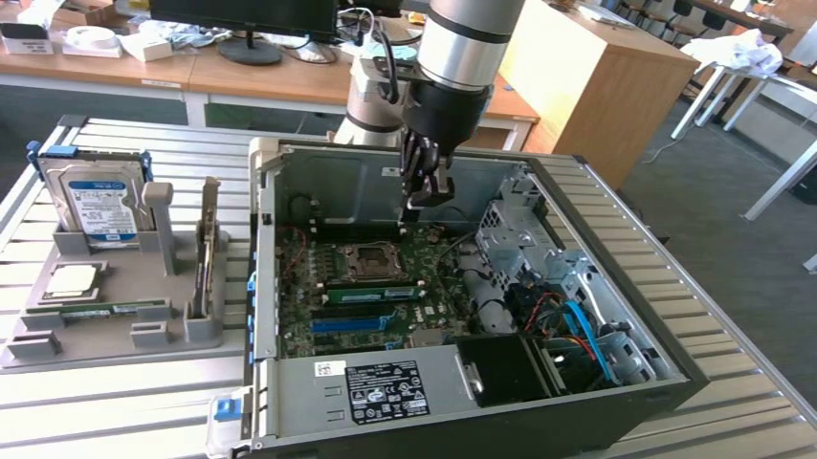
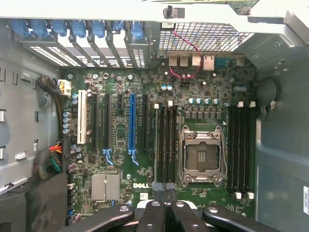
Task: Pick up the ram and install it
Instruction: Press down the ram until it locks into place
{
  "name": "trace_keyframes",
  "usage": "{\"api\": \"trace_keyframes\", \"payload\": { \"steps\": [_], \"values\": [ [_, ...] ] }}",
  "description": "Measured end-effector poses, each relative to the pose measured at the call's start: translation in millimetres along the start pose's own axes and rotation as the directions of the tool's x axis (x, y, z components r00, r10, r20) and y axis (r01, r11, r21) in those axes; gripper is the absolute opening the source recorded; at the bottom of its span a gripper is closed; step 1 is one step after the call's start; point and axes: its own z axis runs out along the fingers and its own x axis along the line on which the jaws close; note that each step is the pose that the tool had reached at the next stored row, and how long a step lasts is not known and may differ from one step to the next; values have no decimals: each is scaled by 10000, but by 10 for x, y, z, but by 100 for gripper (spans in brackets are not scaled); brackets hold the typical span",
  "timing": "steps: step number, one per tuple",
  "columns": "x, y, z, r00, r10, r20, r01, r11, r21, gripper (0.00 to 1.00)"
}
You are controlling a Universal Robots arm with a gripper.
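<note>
One gripper (image 1: 426, 199), one ram (image 1: 370, 292): the entry turns on how the two stand to each other. The gripper hangs inside the open computer case (image 1: 344, 182), well above the motherboard (image 1: 306, 306), with its jaws pressed together and nothing visible between them. In the wrist view you see the fingertips (image 2: 158, 189) meeting over the end of the bank of black memory slots (image 2: 166, 145) beside the empty CPU socket (image 2: 200, 157). The ram, as you should judge it, is the green stick standing on edge in that bank. It lies just on the near side of the CPU socket in the exterior view, with the blue expansion slot (image 1: 351, 323) nearer again. It sits below the gripper and a little toward the near side, apart from the fingers. Its long axis runs left to right in the exterior view, in line with the slots. Whether it is fully seated and latched you cannot tell. Items aside: a grey parts tray (image 1: 77, 359) to the exterior view's left of the case, well apart from the gripper. It carries a blue-labelled hard drive (image 1: 96, 206) upright at its far end and a second green stick (image 1: 109, 308) lying left to right near its middle. The pair of supports nearest you holds nothing, which fits the ram being in the board.
</note>
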Motion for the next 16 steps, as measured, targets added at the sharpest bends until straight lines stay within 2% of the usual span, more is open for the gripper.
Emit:
{"api": "trace_keyframes", "payload": {
  "steps": [8,12,16],
  "values": [
    [0,0,0,9999,112,2,-112,9999,1,10],
    [0,0,3,9976,692,15,-692,9976,10,10],
    [0,0,6,9899,1417,30,-1417,9899,19,10]
  ]
}}
